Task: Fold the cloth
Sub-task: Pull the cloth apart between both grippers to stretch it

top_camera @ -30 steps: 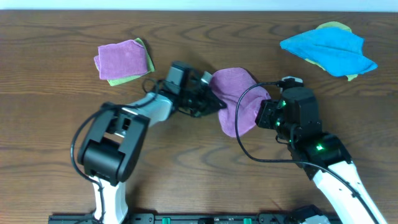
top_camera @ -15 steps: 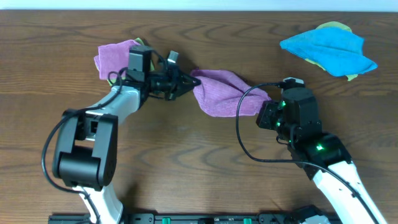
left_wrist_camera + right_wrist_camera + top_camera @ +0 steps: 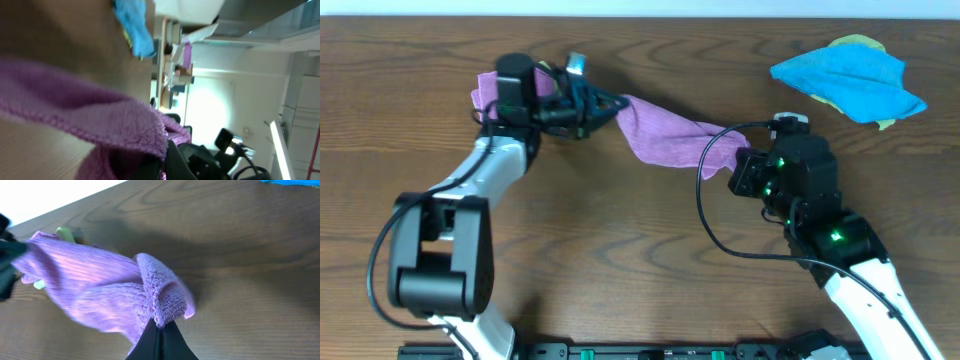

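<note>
The purple cloth point(image 3: 660, 135) hangs stretched between my two grippers, high above the table's middle back. My left gripper point(image 3: 613, 102) is shut on its left end, and my right gripper point(image 3: 723, 152) is shut on its right end. In the left wrist view the cloth point(image 3: 75, 112) fills the lower left, with the dark fingers point(image 3: 165, 162) closed on its edge. In the right wrist view a folded corner of the cloth point(image 3: 100, 295) is pinched between the shut fingers point(image 3: 160, 330). The white tag does not show.
A second, folded purple cloth point(image 3: 485, 92) lies on a yellow-green cloth at the back left, partly under my left arm. A bright blue cloth point(image 3: 850, 75) lies on another yellow-green cloth at the back right. Brown wooden table point(image 3: 620, 250).
My left gripper has swung up and to the left with the cloth's end, pulling the bunched cloth out into a long strip. My right gripper has shifted slightly up and still holds its end.
</note>
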Robot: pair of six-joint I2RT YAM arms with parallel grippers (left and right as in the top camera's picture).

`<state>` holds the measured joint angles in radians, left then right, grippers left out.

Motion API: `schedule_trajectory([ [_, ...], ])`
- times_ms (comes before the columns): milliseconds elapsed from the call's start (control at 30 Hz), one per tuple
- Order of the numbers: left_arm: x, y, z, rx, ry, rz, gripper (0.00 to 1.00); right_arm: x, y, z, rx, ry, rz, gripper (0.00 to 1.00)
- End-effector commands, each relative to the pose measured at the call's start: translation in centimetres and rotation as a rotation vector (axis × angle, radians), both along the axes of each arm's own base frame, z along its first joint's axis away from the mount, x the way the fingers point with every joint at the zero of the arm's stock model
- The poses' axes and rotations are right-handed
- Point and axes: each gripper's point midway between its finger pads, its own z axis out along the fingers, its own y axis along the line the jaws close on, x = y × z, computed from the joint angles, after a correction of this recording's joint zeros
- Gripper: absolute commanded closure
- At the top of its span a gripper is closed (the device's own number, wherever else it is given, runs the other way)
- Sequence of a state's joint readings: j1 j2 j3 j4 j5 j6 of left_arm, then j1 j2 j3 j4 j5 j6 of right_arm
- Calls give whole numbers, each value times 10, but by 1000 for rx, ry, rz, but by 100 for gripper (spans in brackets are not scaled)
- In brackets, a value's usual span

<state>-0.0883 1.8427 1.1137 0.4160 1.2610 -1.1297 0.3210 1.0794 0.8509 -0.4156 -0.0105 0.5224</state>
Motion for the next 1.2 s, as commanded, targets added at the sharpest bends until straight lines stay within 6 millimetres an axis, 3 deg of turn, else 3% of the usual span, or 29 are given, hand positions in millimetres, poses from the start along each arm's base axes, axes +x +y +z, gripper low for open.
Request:
schedule_trajectory([
  [0, 4, 19, 24, -27, -39, 3, 95, 5, 0, 21, 10, -49, 4, 99],
  [133, 0, 26, 27, -46, -33, -21, 95, 4, 0, 33, 12, -56, 5, 99],
  [233, -6, 25, 29, -58, -37, -55, 94, -3, -2, 27, -8, -4, 8, 99],
  [433, -25, 25, 36, -94, -85, -169, 94, -36, -5, 4, -43, 137, 37, 99],
  [700, -20, 26, 32, -71, -106, -136, 95, -77, -20, 7, -96, 176, 28, 99],
  [967, -17, -2, -16, 69, 94, -27, 95, -77, -21, 7, -101, 174, 23, 99],
  [1067, -34, -9, -55, 286, 166, -20, 95, -77, -22, 7, -103, 174, 20, 99],
  [1167, -55, 17, -85, 661, 233, -18, 95, -77, -22, 7, -102, 174, 20, 99],
])
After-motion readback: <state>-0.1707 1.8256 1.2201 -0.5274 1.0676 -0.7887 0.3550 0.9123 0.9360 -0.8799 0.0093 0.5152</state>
